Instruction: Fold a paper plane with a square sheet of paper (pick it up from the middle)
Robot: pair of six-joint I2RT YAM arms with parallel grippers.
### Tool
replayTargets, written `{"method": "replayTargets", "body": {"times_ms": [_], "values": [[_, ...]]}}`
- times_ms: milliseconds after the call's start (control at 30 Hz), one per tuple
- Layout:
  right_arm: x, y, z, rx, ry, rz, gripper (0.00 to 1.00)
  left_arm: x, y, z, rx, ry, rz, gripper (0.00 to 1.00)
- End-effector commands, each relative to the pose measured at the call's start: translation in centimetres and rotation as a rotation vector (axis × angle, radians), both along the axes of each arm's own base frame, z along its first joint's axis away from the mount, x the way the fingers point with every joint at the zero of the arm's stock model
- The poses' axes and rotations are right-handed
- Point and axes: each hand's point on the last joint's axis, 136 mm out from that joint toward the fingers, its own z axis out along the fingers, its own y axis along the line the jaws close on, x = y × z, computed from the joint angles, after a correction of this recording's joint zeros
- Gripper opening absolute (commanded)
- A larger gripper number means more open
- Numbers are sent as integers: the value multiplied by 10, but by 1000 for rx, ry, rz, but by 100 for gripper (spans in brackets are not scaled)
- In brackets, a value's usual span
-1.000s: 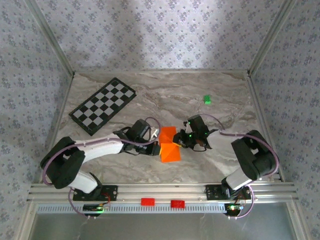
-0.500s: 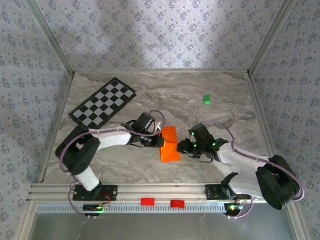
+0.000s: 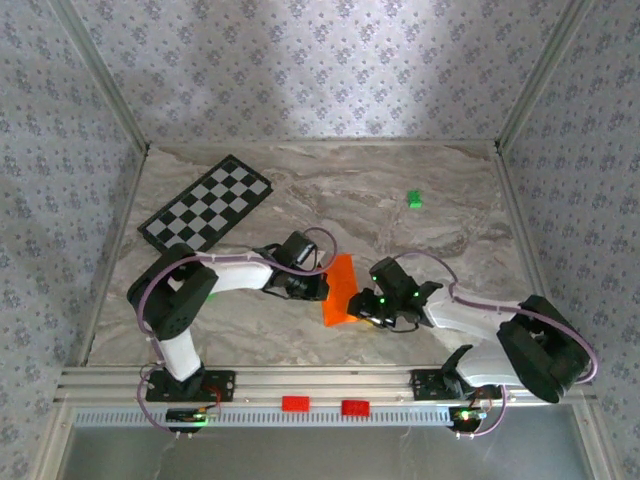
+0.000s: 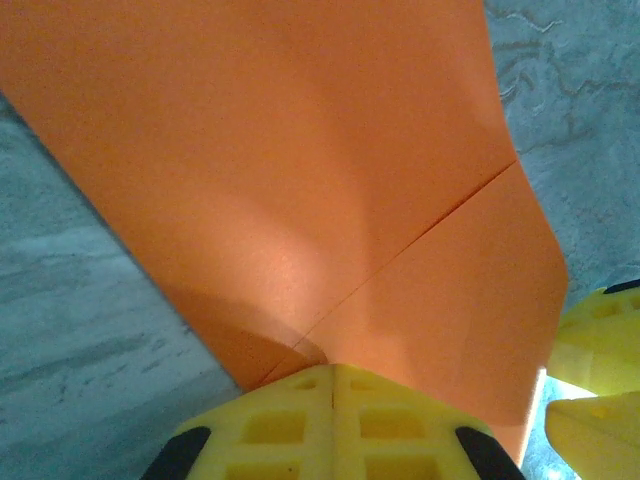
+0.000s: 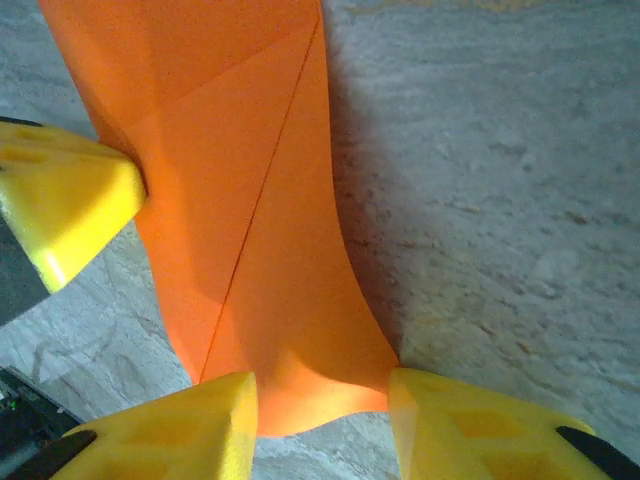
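Note:
The square sheet of paper [image 3: 339, 289] is bright orange, part-folded with crease lines, and lies on the marble table at the middle front. My left gripper [image 3: 321, 286] is shut on its left edge. In the left wrist view the yellow fingers [image 4: 333, 392] meet where a crease of the paper [image 4: 300, 180] runs in. My right gripper [image 3: 366, 301] is at the paper's right side, open. In the right wrist view its fingers [image 5: 322, 425] stand either side of the paper's narrow near end [image 5: 290, 330]. The left gripper's finger [image 5: 65, 200] shows against the paper's other side.
A black-and-white checkered board [image 3: 207, 211] lies at the back left. A tiny green block [image 3: 413, 199] sits at the back right. Two red pieces [image 3: 294, 404] are on the front rail. Patterned walls close in the table [image 3: 400, 220] on three sides.
My right gripper has swung down and left to the paper's lower right end, and its jaws have spread wider. The left gripper shifted right, still shut, and the paper now looks narrower and more tilted.

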Motion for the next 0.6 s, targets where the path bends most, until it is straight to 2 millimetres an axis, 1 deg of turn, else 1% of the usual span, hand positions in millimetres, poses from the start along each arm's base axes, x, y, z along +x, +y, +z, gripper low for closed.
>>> {"method": "replayTargets", "body": {"times_ms": [0,100,200,300,333,367,567], "values": [[3,4,-4,-10,5,-4,39,-16,10,-21,61,42,-20,0],[12,13,7,24,-33,4,39,-16,9,-20,60,37,-31,0],[21,16,16,48,-71,-9,40,-16,9,-18,58,34,-36,0],[36,18,25,123,-95,-45,42,-16,8,-18,67,33,-41,0],[40,18,26,141,-101,-52,42,-16,7,-18,71,32,-46,0],[43,17,26,150,-103,-60,45,-16,7,-19,72,30,-49,0],[58,15,25,187,-96,-63,45,-17,3,-19,50,35,-43,0]]}}
